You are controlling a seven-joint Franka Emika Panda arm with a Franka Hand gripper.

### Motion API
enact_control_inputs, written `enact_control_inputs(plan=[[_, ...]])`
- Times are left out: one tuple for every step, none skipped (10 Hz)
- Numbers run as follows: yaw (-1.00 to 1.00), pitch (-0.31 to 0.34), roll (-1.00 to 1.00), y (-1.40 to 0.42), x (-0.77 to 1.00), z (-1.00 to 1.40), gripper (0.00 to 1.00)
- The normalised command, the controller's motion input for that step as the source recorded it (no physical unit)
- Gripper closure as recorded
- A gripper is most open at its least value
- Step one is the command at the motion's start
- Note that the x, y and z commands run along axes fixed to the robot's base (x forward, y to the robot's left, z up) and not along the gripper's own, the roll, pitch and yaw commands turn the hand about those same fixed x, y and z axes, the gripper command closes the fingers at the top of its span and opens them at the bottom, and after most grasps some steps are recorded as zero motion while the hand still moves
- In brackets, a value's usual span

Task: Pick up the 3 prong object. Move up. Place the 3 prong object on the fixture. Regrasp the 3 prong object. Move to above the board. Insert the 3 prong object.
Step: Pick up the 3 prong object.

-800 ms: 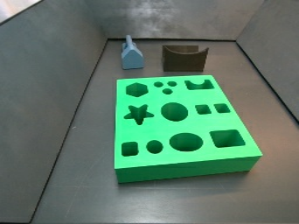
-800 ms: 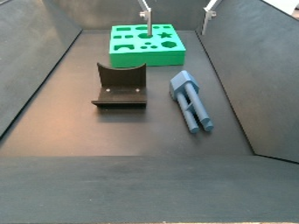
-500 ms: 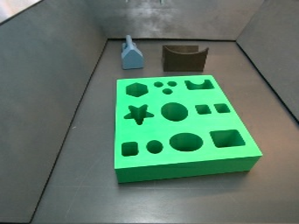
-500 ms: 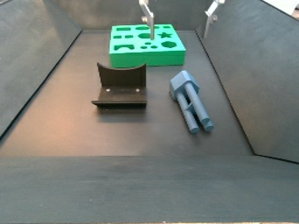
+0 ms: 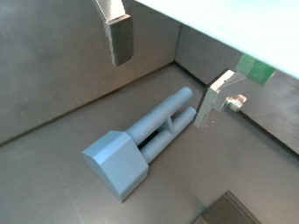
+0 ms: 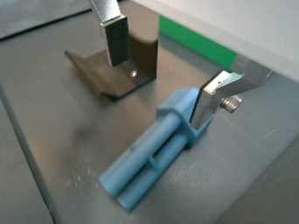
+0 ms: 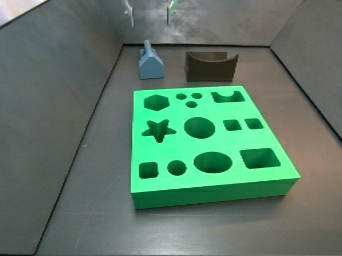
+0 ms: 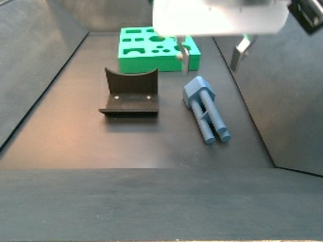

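The steel-blue 3 prong object [image 8: 207,109] lies flat on the dark floor, its prongs away from the board; it also shows in the other side view [image 7: 150,62] and in both wrist views [image 5: 140,144] [image 6: 158,153]. My gripper [image 8: 211,59] is open and empty, hanging above the object's pointed end, fingers apart on either side [image 5: 167,70] [image 6: 163,70]. Only its fingertips show at the top of a side view [image 7: 150,14]. The dark fixture [image 8: 128,92] [image 7: 210,66] [image 6: 117,72] stands beside the object. The green board [image 7: 207,145] [image 8: 151,59] lies beyond.
Grey walls [image 8: 259,66] close in the floor on the sides; the object lies near one wall. A strip of the board [image 6: 198,44] shows behind the fingers [image 6: 114,44] in a wrist view.
The gripper has moved a little sideways toward the 3 prong object and come lower; its body now fills the top of a side view. The pieces have not moved.
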Motion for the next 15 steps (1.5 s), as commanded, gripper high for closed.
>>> enact_control_inputs(plan=[[0.33, -0.250, -0.04, 0.20, -0.02, -0.73, 0.00], [0.28, -0.233, -0.02, 0.16, -0.08, -0.78, 0.00], [0.27, -0.223, -0.02, 0.15, -0.08, -0.79, 0.00], [0.27, -0.207, -0.02, 0.15, -0.03, -0.76, 0.00], [0.18, -0.207, -0.02, 0.08, -0.01, -0.70, 0.00], [0.02, -0.196, 0.00, 0.00, -0.07, -0.68, 0.00], [0.00, -0.163, 0.00, 0.00, -0.08, -0.69, 0.00], [-0.09, -0.113, 0.00, 0.00, -0.09, -0.64, 0.00], [-0.11, -0.089, 0.00, 0.00, -0.11, -0.59, 0.00], [-0.09, -0.090, 0.00, 0.00, -0.13, -0.60, 0.00], [-0.09, -0.101, 0.00, 0.00, -0.13, -0.65, 0.00], [-0.09, -0.130, 0.00, 0.00, -0.12, -0.67, 0.00], [-0.12, -0.183, -0.02, 0.01, -0.07, -0.80, 0.00], [-0.11, -0.133, 0.00, 0.05, -0.08, -0.99, 0.00], [-0.07, -0.163, -0.01, 0.05, 0.00, -0.93, 0.00]])
